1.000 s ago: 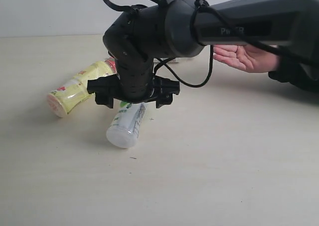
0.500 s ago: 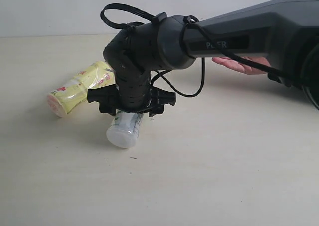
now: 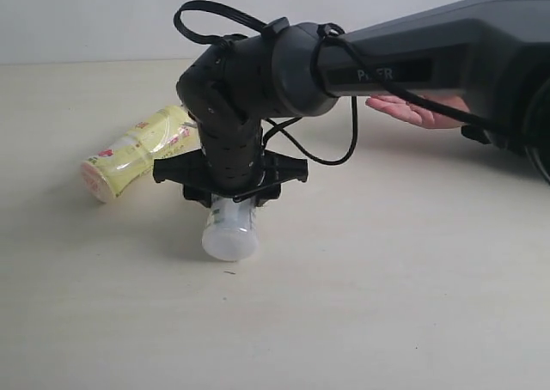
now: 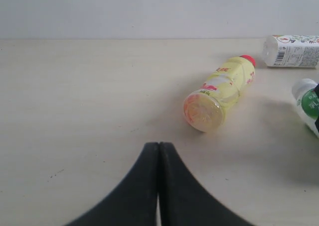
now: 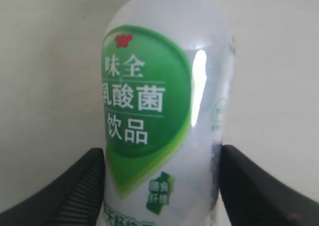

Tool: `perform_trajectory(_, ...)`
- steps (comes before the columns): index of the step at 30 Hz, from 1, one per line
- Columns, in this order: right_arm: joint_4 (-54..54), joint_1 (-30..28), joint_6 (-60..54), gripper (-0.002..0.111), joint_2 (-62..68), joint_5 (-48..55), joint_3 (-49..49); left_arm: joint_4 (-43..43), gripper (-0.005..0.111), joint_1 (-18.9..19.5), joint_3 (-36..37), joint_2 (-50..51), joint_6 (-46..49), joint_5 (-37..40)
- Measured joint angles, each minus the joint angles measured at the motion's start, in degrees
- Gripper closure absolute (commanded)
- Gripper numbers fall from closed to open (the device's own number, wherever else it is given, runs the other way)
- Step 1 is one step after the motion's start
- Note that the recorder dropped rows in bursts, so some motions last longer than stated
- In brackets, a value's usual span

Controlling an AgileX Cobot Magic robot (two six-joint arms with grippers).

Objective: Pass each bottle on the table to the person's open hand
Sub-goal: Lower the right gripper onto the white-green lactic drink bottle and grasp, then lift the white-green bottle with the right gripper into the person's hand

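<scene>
Right tool [image 5: 163,181] is clamped on the white green-labelled bottle [image 3: 229,231], lying on the table [image 3: 387,287] near the yellow bottle [image 3: 129,154]. Left tool [image 4: 158,186] sits pinched together, empty. Pickup step, I'd say; next calls for a clean lift and a carry over to the person's open hand [image 3: 419,111].

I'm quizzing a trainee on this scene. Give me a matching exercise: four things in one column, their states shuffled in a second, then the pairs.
1 yellow plastic bottle with red cap
2 white plastic bottle with green label
3 left gripper
4 person's open hand

a shut
b palm up
c lying free on the table
d between the fingers of the right gripper

Pairs: 1-c; 2-d; 3-a; 4-b
</scene>
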Motion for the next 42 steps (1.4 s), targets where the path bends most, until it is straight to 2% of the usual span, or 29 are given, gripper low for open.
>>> perform_trajectory(9,-1.9,-0.4,-4.5,0.108,-7.2,6.7,0.0,0.0,0.107,0.0,0.0,0.0,0.0,0.0)
perform_trajectory(20,-5.4,-5.4,-9.3,0.108,-16.0,14.2,0.0,0.0,0.107,0.0,0.0,0.0,0.0,0.0)
perform_trajectory(30,-6.4,-17.4,-19.9,0.108,-24.2,15.0,0.0,0.0,0.107,0.0,0.0,0.0,0.0,0.0)
perform_trajectory(36,-6.4,-25.3,-30.5,0.108,-24.2,14.0,0.0,0.0,0.107,0.0,0.0,0.0,0.0,0.0)
perform_trajectory(42,-6.5,-32.7,-36.3,0.108,-23.5,10.5,0.6,0.0,0.107,0.0,0.0,0.0,0.0,0.0)
